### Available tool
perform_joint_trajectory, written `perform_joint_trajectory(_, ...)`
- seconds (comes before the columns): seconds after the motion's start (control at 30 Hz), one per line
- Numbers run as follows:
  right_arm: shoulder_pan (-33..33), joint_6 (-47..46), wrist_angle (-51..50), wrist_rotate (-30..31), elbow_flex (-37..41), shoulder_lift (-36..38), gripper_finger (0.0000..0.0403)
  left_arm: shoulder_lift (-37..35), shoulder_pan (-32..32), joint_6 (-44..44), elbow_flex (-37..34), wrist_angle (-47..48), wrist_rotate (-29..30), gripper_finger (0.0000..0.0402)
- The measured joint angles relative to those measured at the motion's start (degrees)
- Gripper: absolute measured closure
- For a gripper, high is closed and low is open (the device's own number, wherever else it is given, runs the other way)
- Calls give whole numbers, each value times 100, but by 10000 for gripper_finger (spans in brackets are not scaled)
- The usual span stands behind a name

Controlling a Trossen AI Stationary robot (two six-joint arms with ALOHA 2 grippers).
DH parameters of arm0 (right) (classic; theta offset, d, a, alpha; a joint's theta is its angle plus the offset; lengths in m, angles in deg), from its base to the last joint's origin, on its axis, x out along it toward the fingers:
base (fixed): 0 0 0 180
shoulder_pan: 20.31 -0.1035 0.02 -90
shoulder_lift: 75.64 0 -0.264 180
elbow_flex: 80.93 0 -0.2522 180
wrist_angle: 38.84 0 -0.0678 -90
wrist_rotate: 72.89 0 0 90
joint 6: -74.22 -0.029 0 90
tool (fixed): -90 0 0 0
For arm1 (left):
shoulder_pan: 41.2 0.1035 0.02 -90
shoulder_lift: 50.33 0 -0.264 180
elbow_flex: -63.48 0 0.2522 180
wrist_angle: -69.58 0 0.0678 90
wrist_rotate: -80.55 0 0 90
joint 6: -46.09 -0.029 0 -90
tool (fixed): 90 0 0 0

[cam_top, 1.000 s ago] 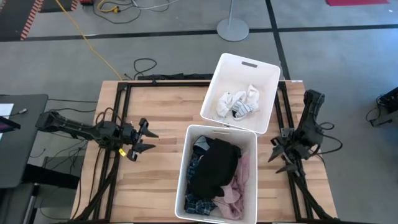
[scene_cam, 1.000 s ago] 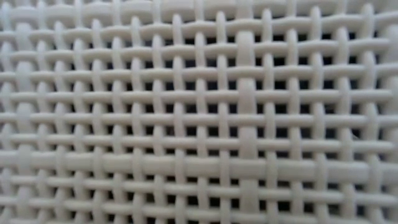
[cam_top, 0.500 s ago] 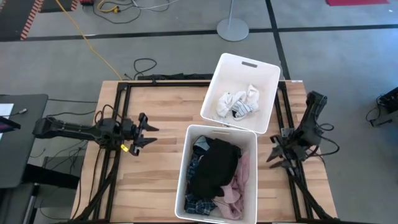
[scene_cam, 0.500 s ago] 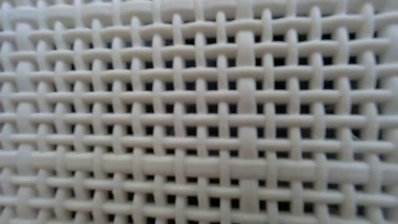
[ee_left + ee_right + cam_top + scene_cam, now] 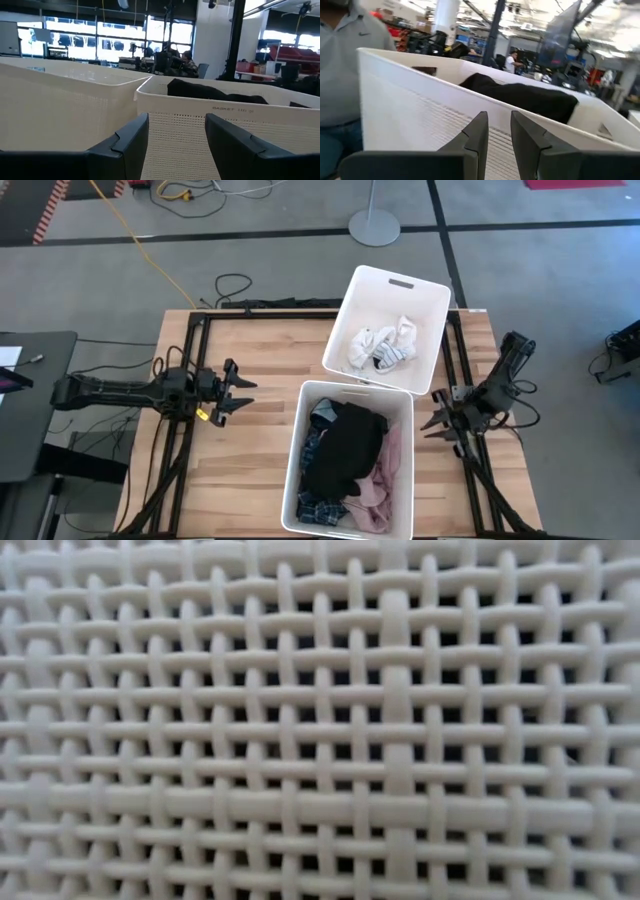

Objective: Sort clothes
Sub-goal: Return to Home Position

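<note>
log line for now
left end effector open, empty | right end effector open, empty | socks far bin | black piece near bin

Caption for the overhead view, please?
Socks in the upper bin, other clothes in the lower bin; left end effector and right end effector open alongside.

"BASKET" on the white bin [image 5: 280,127] wall.

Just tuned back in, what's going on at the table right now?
Nothing is being handled. The left pincer hangs open and empty over the table's left side, and the right pincer hangs open and empty by its right edge. The white socks lie in the far bin. In the near bin, the black piece lies over the blue plaid shirt and the pink piece. Sorting looks finished.
</note>
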Motion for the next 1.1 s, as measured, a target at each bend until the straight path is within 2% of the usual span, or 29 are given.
perform_joint_trajectory(0.37,221,-109,-254,66,0,0,308,-4,-2,-216,260,911,-16,212)
perform_joint_trajectory(0.93,218,-103,-452,64,0,0,308,5,-2,286,311,3870,25,212)
perform_joint_trajectory(1.1,218,-101,-455,64,0,0,308,26,-2,276,325,4027,123,212)
